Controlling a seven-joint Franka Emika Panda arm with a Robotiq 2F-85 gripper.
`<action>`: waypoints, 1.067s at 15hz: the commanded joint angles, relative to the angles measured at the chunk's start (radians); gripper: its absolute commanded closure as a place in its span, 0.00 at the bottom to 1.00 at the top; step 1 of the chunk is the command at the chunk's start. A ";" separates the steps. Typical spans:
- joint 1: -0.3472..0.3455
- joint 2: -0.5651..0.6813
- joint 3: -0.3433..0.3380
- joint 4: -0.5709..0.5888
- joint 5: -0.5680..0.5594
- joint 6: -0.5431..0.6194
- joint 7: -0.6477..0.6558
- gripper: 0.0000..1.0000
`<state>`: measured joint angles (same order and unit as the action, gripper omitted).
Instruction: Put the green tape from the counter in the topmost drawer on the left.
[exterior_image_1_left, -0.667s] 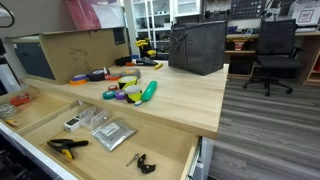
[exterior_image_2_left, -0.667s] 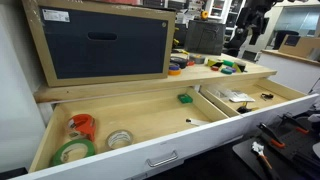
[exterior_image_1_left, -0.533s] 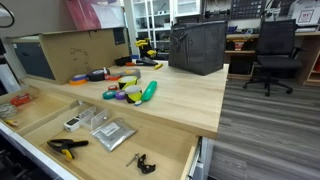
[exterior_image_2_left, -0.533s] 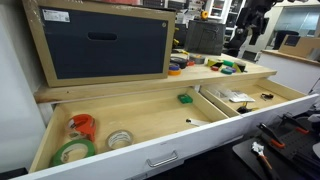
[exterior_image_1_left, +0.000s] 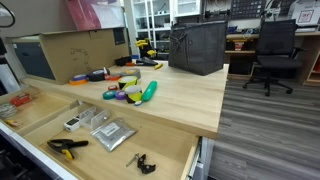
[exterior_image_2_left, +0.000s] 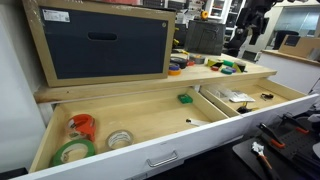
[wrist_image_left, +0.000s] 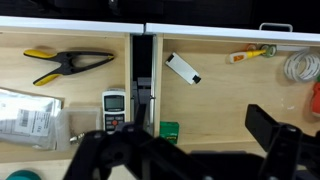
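My gripper (wrist_image_left: 175, 152) hangs wide and empty above the drawer divider (wrist_image_left: 143, 60) — the green tape (exterior_image_1_left: 128, 82) lies on the counter (exterior_image_1_left: 190, 100) beside a teal tube (exterior_image_1_left: 150, 90); the topmost drawer (exterior_image_2_left: 140, 118) holds other rolls (exterior_image_2_left: 72, 150).

The green tape (exterior_image_1_left: 113, 95) is a small green ring. It lies on the counter (exterior_image_1_left: 190, 95), a wide, thick top of pale wood, near the edge above the drawers. The topmost drawer (exterior_image_2_left: 140, 115) stands pulled open under the counter. It is shallow, with pale wood sides.
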<state>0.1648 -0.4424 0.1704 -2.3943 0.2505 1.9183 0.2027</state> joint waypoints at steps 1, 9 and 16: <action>-0.037 0.029 0.006 0.033 -0.032 0.032 0.051 0.00; -0.165 0.093 -0.024 0.028 -0.064 0.167 0.267 0.00; -0.221 0.224 -0.051 0.113 -0.101 0.190 0.438 0.00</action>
<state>-0.0450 -0.2871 0.1292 -2.3511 0.1715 2.1098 0.5631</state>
